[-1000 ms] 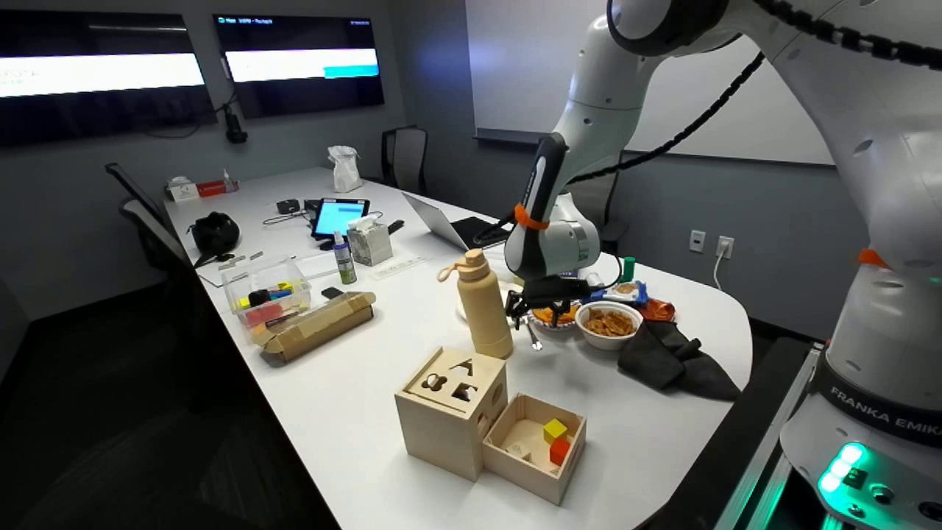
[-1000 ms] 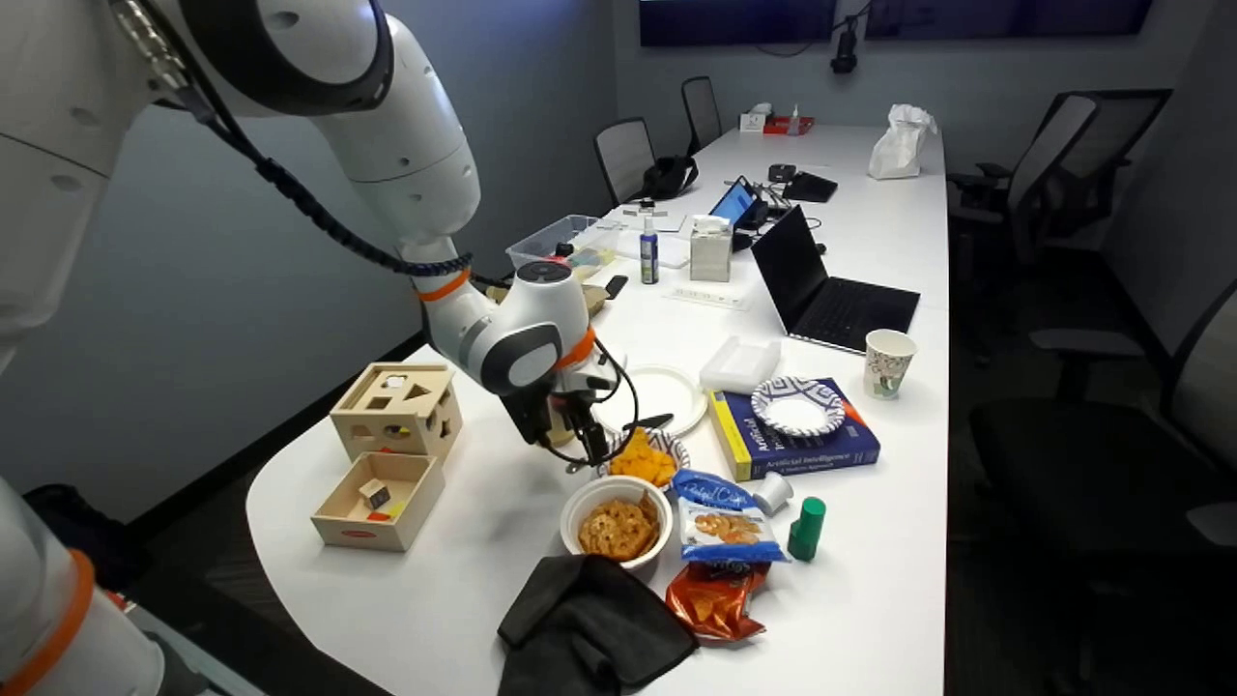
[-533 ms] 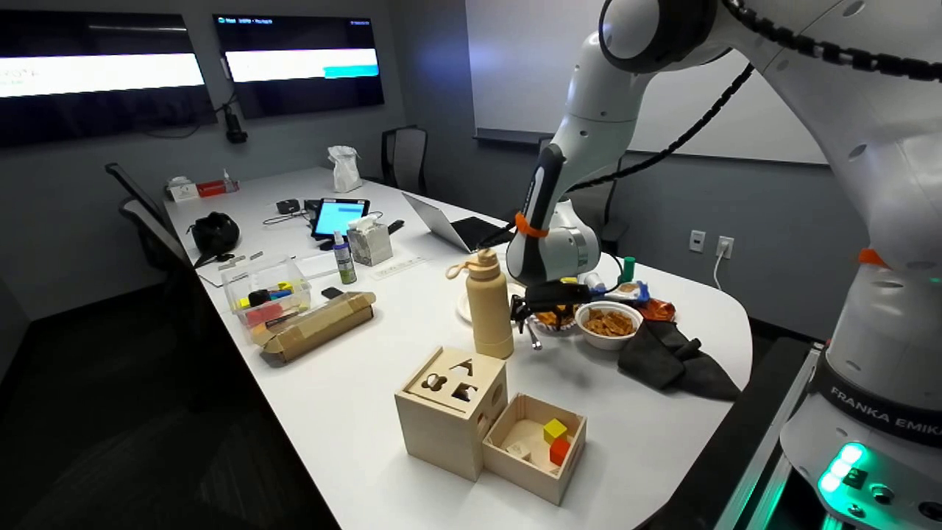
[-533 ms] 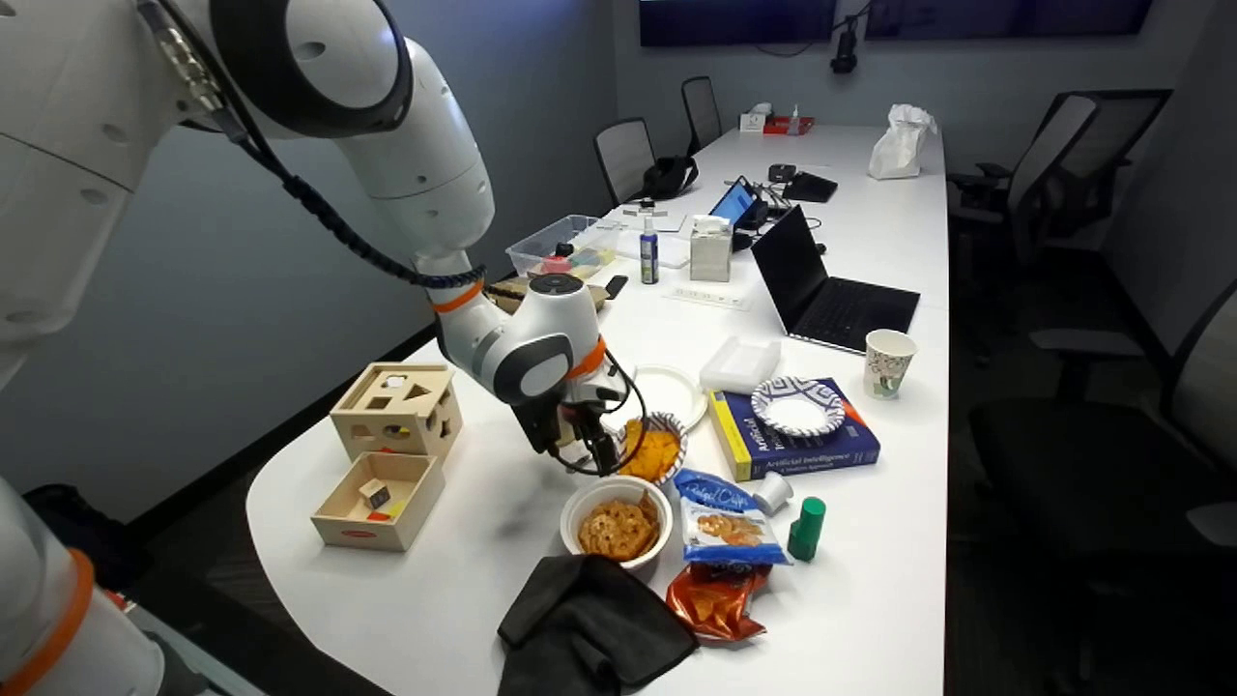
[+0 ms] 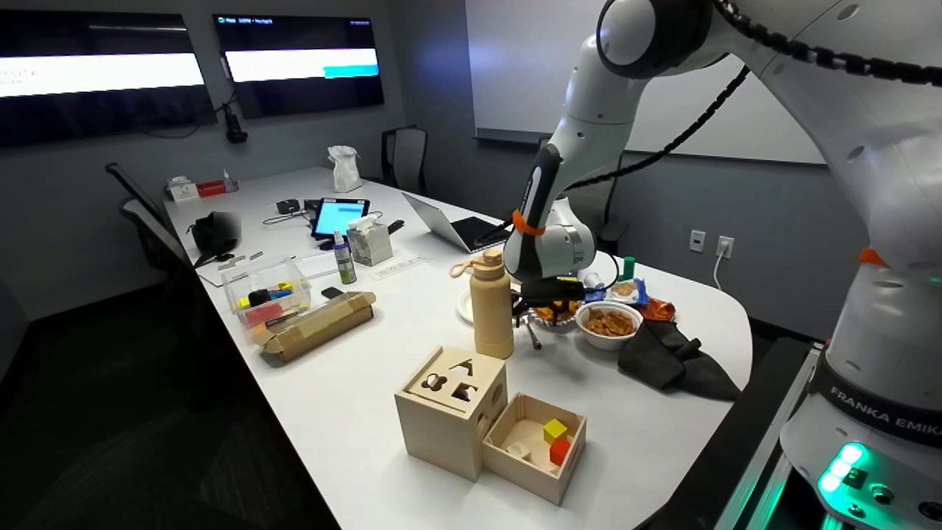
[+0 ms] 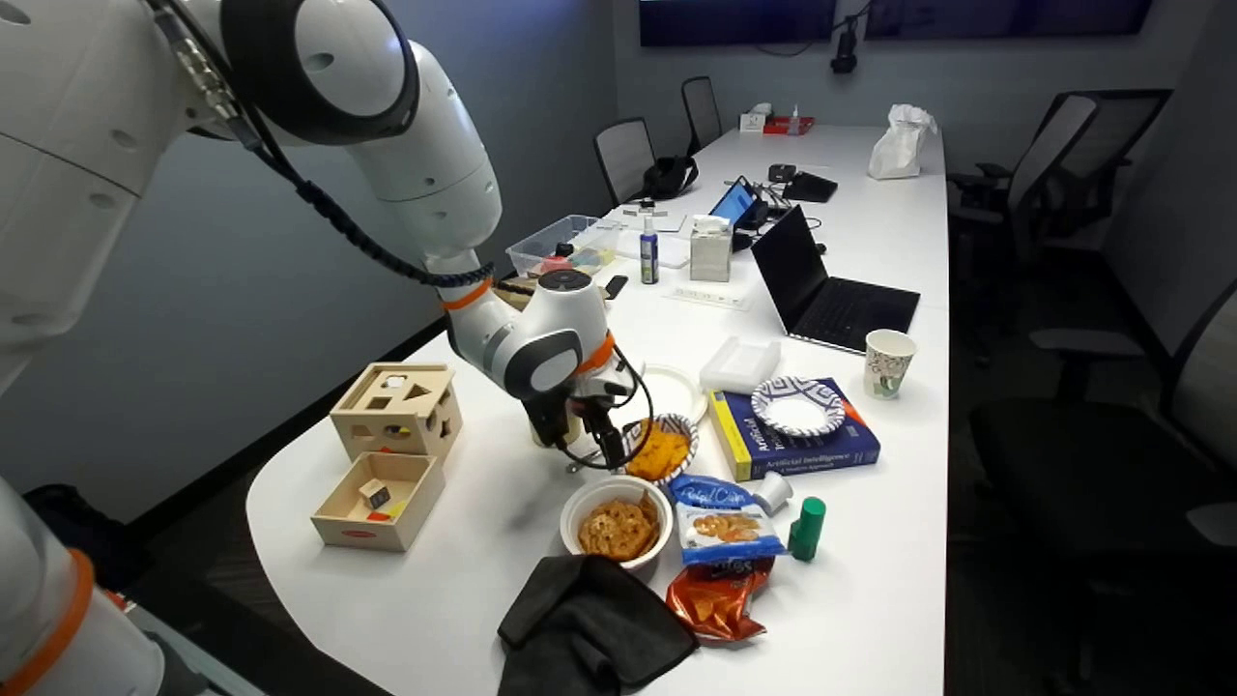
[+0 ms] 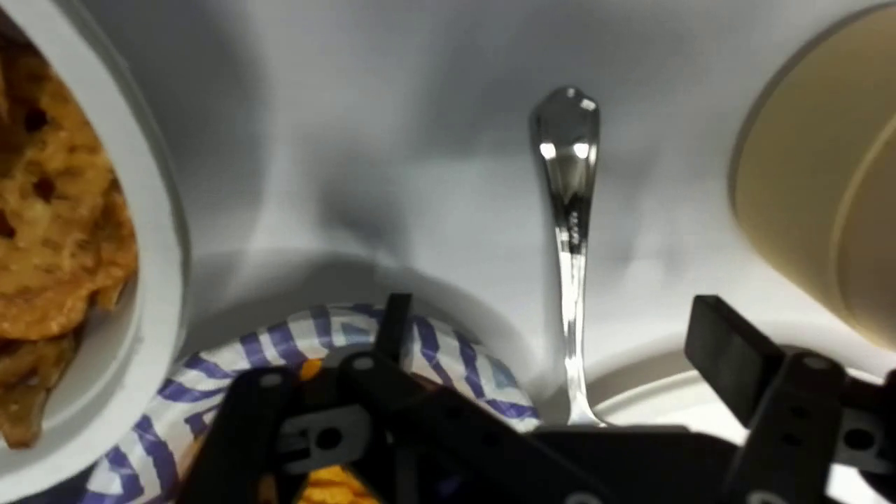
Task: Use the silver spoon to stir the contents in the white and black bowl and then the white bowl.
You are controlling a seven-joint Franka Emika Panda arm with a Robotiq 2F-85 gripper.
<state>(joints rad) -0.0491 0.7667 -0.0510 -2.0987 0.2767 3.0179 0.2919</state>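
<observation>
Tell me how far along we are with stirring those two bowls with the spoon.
Nothing looks done yet: the spoon lies ungripped beside the patterned bowl. In hand, apparently, is the pickup: the tool hangs open, the spoon showing in its gap in the wrist view. Left: grasping it, then stirring the patterned bowl, then the white bowl; no spoon shows in either.

1. The silver spoon is slim, shiny metal and lies on the table, its handle widening to a rounded tip; the neck runs just beside the white and black bowl, and the far end is hidden in the wrist view.
2. The white and black bowl is small and round, opening upward, its white rim barred with dark stripes, and holds orange pieces.
3. The white bowl, plain and round, stands upright just beside it, holding golden-brown pieces; whether the two bowls touch cannot be told.
</observation>
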